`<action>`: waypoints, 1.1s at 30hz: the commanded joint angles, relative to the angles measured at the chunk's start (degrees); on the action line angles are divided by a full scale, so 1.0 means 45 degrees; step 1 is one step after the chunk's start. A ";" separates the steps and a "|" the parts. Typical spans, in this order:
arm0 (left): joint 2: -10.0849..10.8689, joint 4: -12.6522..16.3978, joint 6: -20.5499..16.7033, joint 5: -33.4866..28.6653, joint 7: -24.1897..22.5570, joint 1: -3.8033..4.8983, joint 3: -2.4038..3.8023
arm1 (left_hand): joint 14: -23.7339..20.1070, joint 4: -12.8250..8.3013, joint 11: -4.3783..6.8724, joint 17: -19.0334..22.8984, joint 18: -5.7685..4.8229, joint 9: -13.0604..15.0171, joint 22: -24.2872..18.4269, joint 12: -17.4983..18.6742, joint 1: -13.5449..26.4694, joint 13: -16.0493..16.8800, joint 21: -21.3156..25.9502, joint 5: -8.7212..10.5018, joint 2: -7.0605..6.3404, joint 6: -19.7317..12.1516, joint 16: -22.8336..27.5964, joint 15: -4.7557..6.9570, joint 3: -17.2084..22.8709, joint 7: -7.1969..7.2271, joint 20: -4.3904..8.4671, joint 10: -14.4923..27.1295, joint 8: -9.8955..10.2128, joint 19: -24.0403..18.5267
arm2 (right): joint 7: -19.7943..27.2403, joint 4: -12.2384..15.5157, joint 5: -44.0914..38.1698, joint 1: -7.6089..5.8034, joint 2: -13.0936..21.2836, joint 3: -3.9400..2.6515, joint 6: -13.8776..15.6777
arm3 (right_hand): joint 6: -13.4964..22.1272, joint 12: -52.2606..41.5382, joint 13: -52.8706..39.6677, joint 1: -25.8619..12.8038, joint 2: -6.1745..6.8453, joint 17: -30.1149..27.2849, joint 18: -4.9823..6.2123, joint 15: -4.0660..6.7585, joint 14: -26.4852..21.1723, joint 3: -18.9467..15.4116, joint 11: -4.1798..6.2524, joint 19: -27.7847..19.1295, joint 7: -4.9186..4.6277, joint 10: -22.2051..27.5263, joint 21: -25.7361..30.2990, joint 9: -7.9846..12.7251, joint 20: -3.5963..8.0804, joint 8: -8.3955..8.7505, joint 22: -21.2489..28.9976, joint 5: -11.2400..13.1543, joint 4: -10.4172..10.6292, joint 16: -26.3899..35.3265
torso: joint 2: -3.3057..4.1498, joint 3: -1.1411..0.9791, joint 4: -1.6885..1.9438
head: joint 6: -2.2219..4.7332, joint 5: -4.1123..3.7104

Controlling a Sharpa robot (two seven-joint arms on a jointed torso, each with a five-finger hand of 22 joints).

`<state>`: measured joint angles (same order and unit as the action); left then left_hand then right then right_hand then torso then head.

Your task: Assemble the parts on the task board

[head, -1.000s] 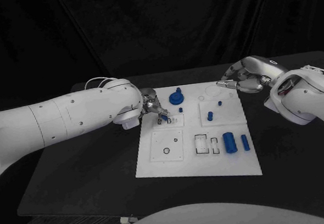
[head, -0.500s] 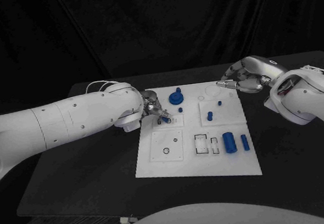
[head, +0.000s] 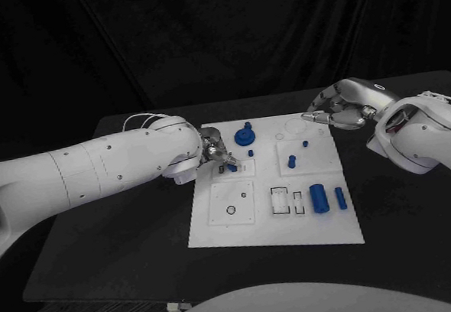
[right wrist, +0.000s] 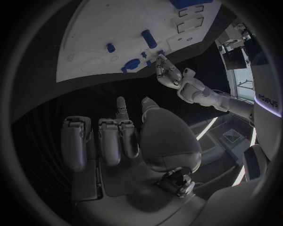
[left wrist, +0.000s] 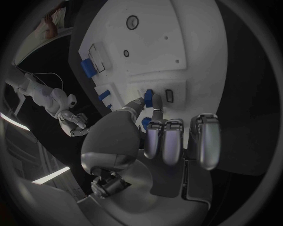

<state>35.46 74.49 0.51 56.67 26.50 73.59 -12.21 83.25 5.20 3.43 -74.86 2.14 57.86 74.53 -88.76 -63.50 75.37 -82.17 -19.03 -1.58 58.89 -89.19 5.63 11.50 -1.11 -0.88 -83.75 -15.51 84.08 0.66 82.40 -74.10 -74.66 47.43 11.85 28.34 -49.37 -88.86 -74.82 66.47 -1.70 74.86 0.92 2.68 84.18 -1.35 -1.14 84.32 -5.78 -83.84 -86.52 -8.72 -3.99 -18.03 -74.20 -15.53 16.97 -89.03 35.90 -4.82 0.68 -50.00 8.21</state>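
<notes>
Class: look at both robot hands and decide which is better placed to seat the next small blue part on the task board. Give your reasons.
Left. The left robot hand pinches a small blue part over the task board, beside a slot. The right robot hand hangs curled past the board's far right corner, holding nothing.

**Materials and Surface Finish**

The task board (head: 257,215) appears as smooth matt white plastic. The parts (head: 320,197) look like smooth blue plastic. The worktop (head: 114,239) is matt black. Both arm shells (head: 94,168) are glossy white; the left hand (left wrist: 154,141) is satin silver metal.

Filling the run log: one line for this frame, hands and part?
left hand: pinches small blue part at task board | right hand: curled, holding nothing, off board's far right corner
</notes>
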 commanded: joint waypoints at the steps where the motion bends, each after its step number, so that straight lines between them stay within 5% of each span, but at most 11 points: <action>1: -0.0019 -0.0009 0.0131 0.0050 -0.0101 -0.0035 0.0008 | 0.1431 0.0017 -0.0041 -0.3113 0.0022 -0.0100 0.2371 -0.0275 0.0146 0.3252 0.0248 0.0102 -0.0065 0.0138 0.0063 0.0110 0.0723 0.0037 0.0114 -0.1389 0.0168 0.0235 | -0.0115 0.0026 -0.0023 0.0042 0.0022 -0.0010 0.0182 | -0.0093 -0.0254 -0.3373 0.0221 -0.0125 0.3365 0.0056 -0.0097 0.1294 -0.0075 -0.0044 0.0733 -0.0043 -0.1369 0.0121 -0.0200 -0.0017 -0.0073 -0.3166 -0.0261 -0.0121 -0.0215 | 0.0001 0.0001 0.0000 | 0.0000 -0.0011; 15: 0.0039 0.0037 0.0023 0.0050 -0.0067 -0.0050 0.0008 | 0.1427 0.0050 -0.0051 -0.3099 0.0030 -0.0123 0.2358 -0.0275 0.0192 0.3252 0.0281 0.0186 -0.0098 0.0138 0.0078 0.0103 0.0695 0.0025 0.0106 -0.1389 0.0192 0.0221 | -0.0101 0.0005 -0.0023 0.0125 0.0029 -0.0010 0.0179 | -0.0094 -0.0254 -0.3373 0.0229 -0.0130 0.3365 0.0056 -0.0098 0.1294 -0.0075 -0.0045 0.0735 -0.0044 -0.1369 0.0119 -0.0200 -0.0017 -0.0071 -0.3167 -0.0295 -0.0119 -0.0215 | 0.0006 0.0004 -0.0002 | 0.0000 0.0045; 19: 0.0044 0.0036 0.0123 0.0050 -0.0037 -0.0052 0.0008 | 0.1418 0.0407 -0.0114 -0.3068 0.0037 -0.0210 0.2349 -0.0275 0.0639 0.3252 0.0343 0.1845 -0.0202 0.0192 0.0109 0.0046 0.0320 -0.0054 0.0053 -0.1389 0.0279 0.0207 | -0.0100 0.0002 -0.0023 0.0136 0.0036 -0.0010 0.0183 | -0.0094 -0.0254 -0.3373 0.0234 -0.0131 0.3365 0.0057 -0.0098 0.1294 -0.0075 -0.0045 0.0732 -0.0044 -0.1369 0.0124 -0.0200 -0.0017 -0.0070 -0.3165 -0.0318 -0.0119 -0.0215 | 0.0006 0.0001 0.0005 | 0.0000 0.0025; 28: 0.0046 -0.0067 0.0350 0.0050 -0.0020 -0.0053 0.0008 | 0.1414 0.1234 -0.0230 -0.3057 0.0056 -0.0401 0.2344 -0.0275 0.1514 0.3252 0.0458 0.3365 -0.0240 0.0160 0.0120 -0.0051 -0.0671 -0.0177 -0.0049 -0.1389 0.0549 0.0187 | -0.0100 -0.0010 -0.0023 0.0143 0.0039 -0.0010 0.0177 | -0.0095 -0.0254 -0.3373 0.0240 -0.0131 0.3365 0.0055 -0.0098 0.1294 -0.0076 -0.0046 0.0736 -0.0044 -0.1369 0.0117 -0.0200 -0.0018 -0.0069 -0.3168 -0.0338 -0.0118 -0.0215 | 0.0003 0.0003 0.0000 | 0.0000 0.0031; 33: 0.0042 -0.0108 0.0407 0.0050 -0.0044 -0.0054 0.0008 | 0.1423 0.1554 -0.0235 -0.3090 0.0054 -0.0421 0.2362 -0.0275 0.1778 0.3252 0.0463 0.3570 -0.0239 0.0202 0.0088 -0.0060 -0.1077 -0.0183 -0.0057 -0.1389 0.0592 0.0199 | -0.0095 -0.0027 -0.0023 0.0146 0.0025 -0.0010 0.0169 | -0.0095 -0.0254 -0.3373 0.0240 -0.0131 0.3365 0.0055 -0.0098 0.1294 -0.0076 -0.0046 0.0736 -0.0044 -0.1369 0.0117 -0.0200 -0.0018 -0.0069 -0.3168 -0.0338 -0.0118 -0.0215 | 0.0001 0.0006 -0.0005 | 0.0000 0.0055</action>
<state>35.69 74.02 1.25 56.75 26.69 73.45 -12.21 83.65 11.50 2.44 -74.86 2.14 56.55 74.53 -88.76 -56.67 75.37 -80.85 -3.71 -2.51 59.39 -89.18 5.22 6.79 -1.65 -0.94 -83.72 -13.52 84.07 0.67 82.28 -74.10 -74.13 47.51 11.85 28.36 -49.37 -88.86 -74.82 66.47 -1.70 74.86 0.91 2.68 84.18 -1.35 -1.14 84.32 -5.78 -83.84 -86.52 -8.73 -3.99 -18.03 -74.20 -15.54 16.97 -89.03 35.91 -4.80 0.68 -50.00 8.38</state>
